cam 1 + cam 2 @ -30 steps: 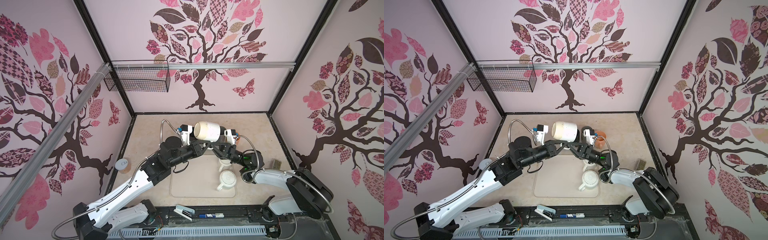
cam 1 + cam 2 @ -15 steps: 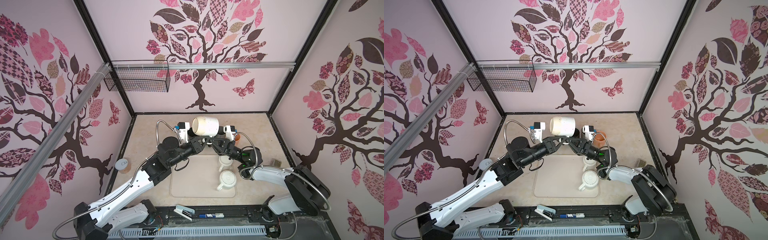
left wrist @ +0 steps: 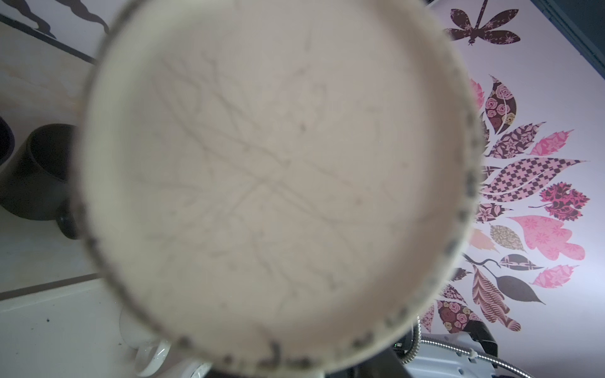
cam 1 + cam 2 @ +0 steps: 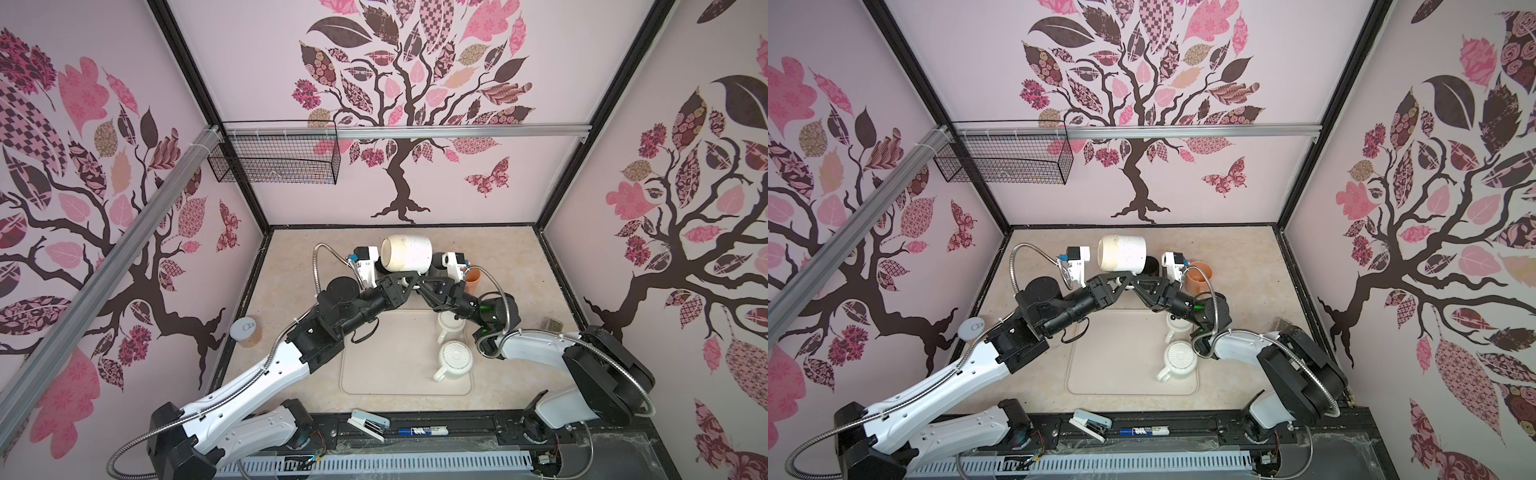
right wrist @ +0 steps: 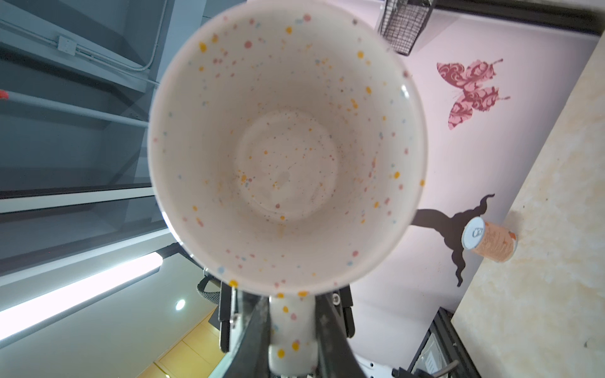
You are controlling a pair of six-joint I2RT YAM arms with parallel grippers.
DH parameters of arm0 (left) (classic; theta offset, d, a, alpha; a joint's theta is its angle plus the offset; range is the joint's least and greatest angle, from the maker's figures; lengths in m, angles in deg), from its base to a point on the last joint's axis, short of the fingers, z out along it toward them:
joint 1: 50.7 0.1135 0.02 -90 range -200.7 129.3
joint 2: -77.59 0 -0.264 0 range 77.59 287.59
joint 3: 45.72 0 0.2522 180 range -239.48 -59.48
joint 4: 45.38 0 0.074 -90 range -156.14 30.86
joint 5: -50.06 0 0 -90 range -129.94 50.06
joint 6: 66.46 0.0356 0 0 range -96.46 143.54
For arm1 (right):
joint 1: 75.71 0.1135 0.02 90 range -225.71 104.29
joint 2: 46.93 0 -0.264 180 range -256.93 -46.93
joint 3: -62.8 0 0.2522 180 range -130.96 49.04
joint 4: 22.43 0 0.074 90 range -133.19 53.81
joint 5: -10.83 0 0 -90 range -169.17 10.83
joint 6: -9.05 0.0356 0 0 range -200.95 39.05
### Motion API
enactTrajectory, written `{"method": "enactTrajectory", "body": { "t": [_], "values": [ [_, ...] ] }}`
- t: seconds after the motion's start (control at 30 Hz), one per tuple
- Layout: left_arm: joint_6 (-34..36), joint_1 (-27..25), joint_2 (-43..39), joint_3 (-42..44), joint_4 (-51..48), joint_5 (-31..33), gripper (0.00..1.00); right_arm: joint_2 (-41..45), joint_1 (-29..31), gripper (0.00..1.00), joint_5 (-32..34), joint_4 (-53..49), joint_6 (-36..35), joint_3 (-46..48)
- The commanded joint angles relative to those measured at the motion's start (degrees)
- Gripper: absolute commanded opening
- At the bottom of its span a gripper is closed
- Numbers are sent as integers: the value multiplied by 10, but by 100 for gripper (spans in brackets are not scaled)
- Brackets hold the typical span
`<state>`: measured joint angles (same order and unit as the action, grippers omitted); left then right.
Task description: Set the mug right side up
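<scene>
Speckled mug (image 4: 406, 253) is up in the air, clear of the table (image 4: 291, 270), hanging just past the far edge of the beige mat (image 4: 386, 357). It lies on its side, neither inverted nor upright. My reckoning: about halfway through the flip.

Right end effector (image 5: 291, 337): fingers closed tight on the mug's handle (image 5: 289, 314). The right wrist view looks straight into the open mouth. The handle grip makes sense, since it gives a firm axis to roll the mug about and leaves the rim free for setting down.

Left end effector (image 4: 400, 280): meets the right one beneath the mug, over the mat's far edge. The left wrist view is filled by the mug's unglazed base and the fingers are hidden. I cannot tell how wide it stands or whether it has any hold. Possibly a handover, so one wrist can finish the turn; that is a guess.

White mug (image 4: 453, 361) sits base-up on the mat's right side, so set-down wants the bare mat left of it. Dark mug (image 3: 36, 170) and orange cup (image 4: 473, 279) stand just beyond the mat's far right corner, near the held mug. Clearance is the risk.
</scene>
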<state>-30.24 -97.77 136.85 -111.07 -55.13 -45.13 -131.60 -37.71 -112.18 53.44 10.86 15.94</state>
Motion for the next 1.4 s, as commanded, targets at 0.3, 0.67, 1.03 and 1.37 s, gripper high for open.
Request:
{"method": "enactTrajectory", "body": {
  "t": [0.3,0.67,1.03,1.37],
  "values": [
    [37,42,-41,56,-29,33,53,-22,11,0,-19,82,43,-12],
    [47,42,-33,60,-4,-5,0,-11,12,0,-23,21,3,-1],
    [45,40,-46,82,16,-12,0,-29,11,8,-10,23,8,-35],
    [46,34,-48,89,20,-7,0,-73,11,23,2,82,48,-60]
  ]
}}
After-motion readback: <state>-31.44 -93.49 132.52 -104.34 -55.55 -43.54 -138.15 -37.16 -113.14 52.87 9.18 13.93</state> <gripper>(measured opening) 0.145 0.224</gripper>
